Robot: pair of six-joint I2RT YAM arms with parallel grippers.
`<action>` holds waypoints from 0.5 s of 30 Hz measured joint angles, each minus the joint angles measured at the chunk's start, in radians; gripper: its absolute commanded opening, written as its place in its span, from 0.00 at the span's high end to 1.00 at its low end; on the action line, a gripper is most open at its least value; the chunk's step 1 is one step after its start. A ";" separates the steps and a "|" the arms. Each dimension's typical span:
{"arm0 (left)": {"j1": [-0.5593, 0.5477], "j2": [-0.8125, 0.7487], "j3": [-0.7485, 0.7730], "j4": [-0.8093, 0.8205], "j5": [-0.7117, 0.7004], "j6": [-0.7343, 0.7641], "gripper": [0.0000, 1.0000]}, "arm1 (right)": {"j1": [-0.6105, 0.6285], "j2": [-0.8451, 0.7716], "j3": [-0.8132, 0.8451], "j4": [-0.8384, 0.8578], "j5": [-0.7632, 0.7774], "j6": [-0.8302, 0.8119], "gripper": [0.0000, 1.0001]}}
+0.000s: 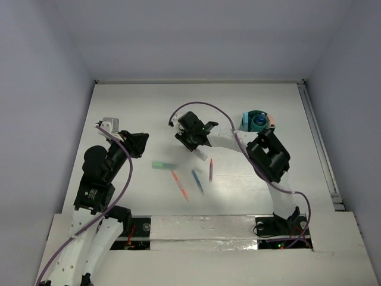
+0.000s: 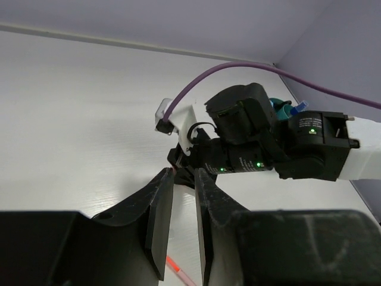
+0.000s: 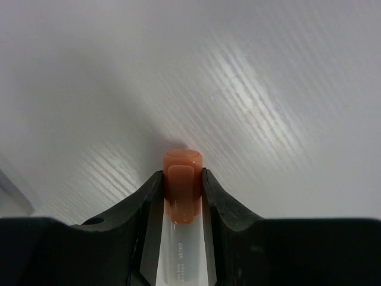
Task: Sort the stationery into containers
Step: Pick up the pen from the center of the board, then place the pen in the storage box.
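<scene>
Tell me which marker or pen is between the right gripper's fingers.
The orange-capped marker with the white barrel: it alone sits between the right gripper fingers. The green marker, orange pen and blue pen lie free on the table.

marker (image 1: 163, 165) left of pens (image 1: 197, 180), cup (image 1: 249, 119) behind (rightward)

Right arm is stretching forward-left, right gripper (image 1: 197, 146) jaws clamping an orange-capped marker (image 3: 181, 199); left gripper (image 2: 184, 179) is hovering, jaws narrowly parted.

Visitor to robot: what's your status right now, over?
Right hand clamped on orange marker. Left hand narrowly open, empty. Teal cup at far right; nothing seen blocking.
</scene>
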 measured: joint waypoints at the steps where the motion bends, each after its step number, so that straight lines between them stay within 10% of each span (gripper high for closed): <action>1: 0.000 0.000 0.000 0.000 0.000 0.000 0.82 | 0.000 -0.016 -0.020 0.026 0.011 -0.003 0.94; 15: 0.000 0.000 0.000 -0.006 -0.003 0.000 0.82 | -0.218 -0.596 -0.409 0.614 0.309 0.101 1.00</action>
